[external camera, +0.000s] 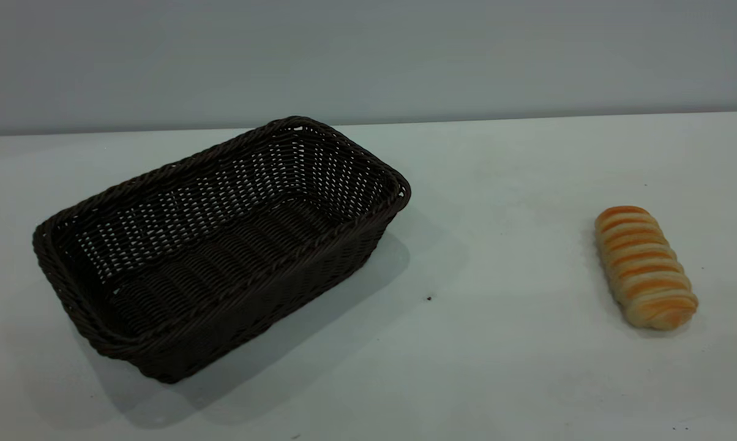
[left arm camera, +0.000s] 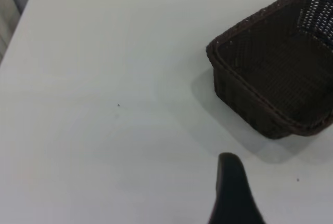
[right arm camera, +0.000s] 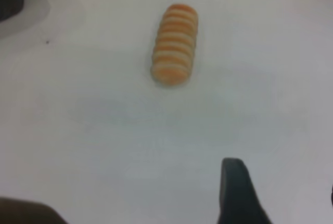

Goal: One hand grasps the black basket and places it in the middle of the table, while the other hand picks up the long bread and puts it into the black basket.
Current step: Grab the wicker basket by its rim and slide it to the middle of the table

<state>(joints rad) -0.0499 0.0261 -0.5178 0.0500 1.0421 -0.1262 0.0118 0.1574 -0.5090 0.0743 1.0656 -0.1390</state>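
Here the black basket [external camera: 221, 245] sits empty on the left part of the white counter [external camera: 497, 367], its long axis set at a slant. The long bread [external camera: 645, 267] lies well apart on the right, striped top up. The left gripper [left arm camera: 235, 193] hangs above bare counter near the basket, the right gripper [right arm camera: 239, 195] near the bread; each shows one finger, but the left is open and so is the right, though how far the right is open I cannot tell

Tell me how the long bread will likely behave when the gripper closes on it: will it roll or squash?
The long bread lies flat on the table, ridged side up, apart from the black basket. Its rounded oblong shape suggests it could roll sideways if nudged across its length. It looks soft and probably light, so a hard squeeze may dent it. The ridges should help against slipping.
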